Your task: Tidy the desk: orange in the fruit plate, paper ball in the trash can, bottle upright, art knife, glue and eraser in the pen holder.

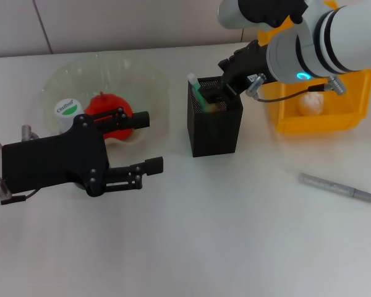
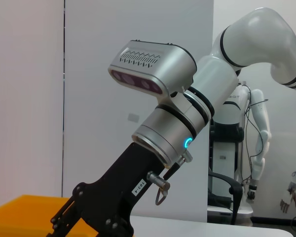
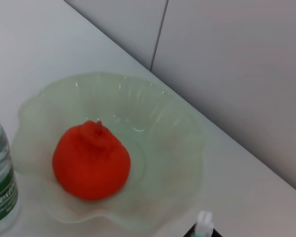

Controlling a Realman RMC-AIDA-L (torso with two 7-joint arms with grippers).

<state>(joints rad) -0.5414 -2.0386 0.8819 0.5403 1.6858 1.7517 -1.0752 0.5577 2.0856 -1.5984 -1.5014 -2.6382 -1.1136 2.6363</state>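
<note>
The orange (image 1: 105, 106) (image 3: 91, 160) lies in the pale-green fruit plate (image 1: 149, 80) (image 3: 180, 148). The bottle (image 1: 68, 112) (image 3: 1, 190) stands upright at the plate's left side. My left gripper (image 1: 145, 141) hovers open in front of the plate and covers part of the orange. My right gripper (image 1: 227, 79) is at the top of the black mesh pen holder (image 1: 215, 131), where a white-and-green stick (image 1: 195, 88) (image 3: 203, 223) pokes out. The paper ball (image 1: 311, 104) rests inside the yellow trash can (image 1: 318, 124) (image 2: 19, 212). A slim grey art knife (image 1: 337, 187) lies on the desk (image 1: 222, 235). The eraser is out of view.
The right arm (image 2: 177, 113) reaches in from the back right, over the trash can. The wall runs along the desk's far edge. Bare tabletop stretches in front of the pen holder and the left gripper.
</note>
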